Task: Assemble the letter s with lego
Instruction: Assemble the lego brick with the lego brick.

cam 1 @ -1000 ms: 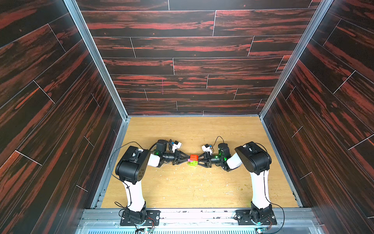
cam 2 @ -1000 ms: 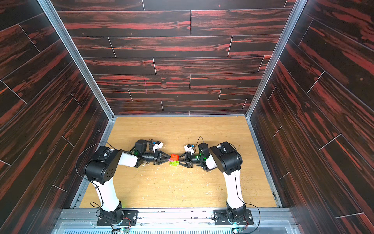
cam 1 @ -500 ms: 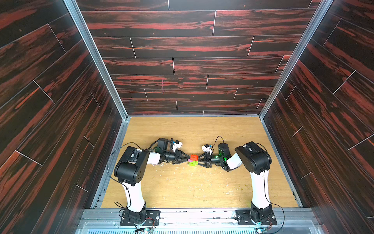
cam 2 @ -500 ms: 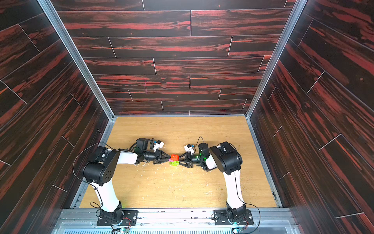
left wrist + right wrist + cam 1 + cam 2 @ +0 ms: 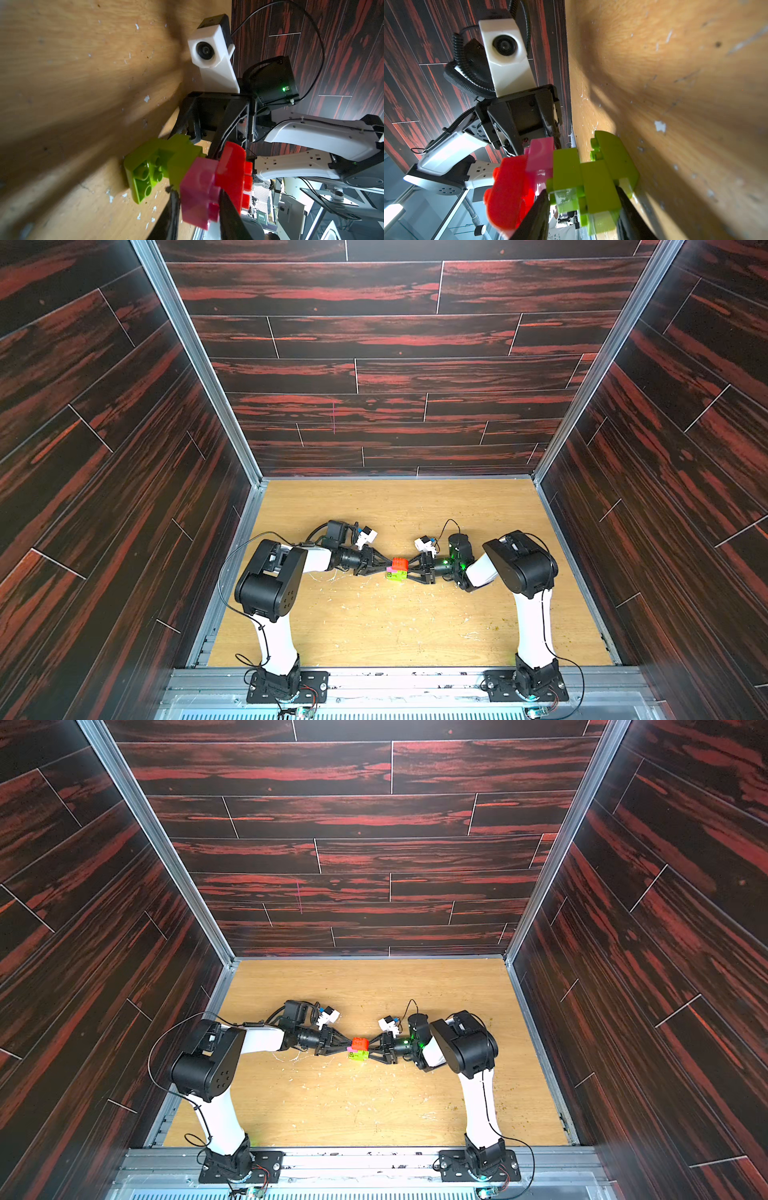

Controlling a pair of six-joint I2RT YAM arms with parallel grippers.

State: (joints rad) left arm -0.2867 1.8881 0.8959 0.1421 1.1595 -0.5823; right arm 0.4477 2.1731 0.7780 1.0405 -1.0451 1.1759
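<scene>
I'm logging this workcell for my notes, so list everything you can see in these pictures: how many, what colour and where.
table: one, light wood, scuffed, floor of the cell
wall panels: three sides, dark with red grain, around the table
base rail: one, grey metal, front edge of the table
red brick: one, red, middle of the table
pink brick: one, pink, joined to the red brick
lime green bricks: three as far as shows, lime green, joined to the pink brick
wrist cameras: two, white, one on each arm
arms: two, white and black, bolted to the base rail
left gripper: one, black, shut on the pink brick
right gripper: one, black, shut on the lime green bricks
</scene>
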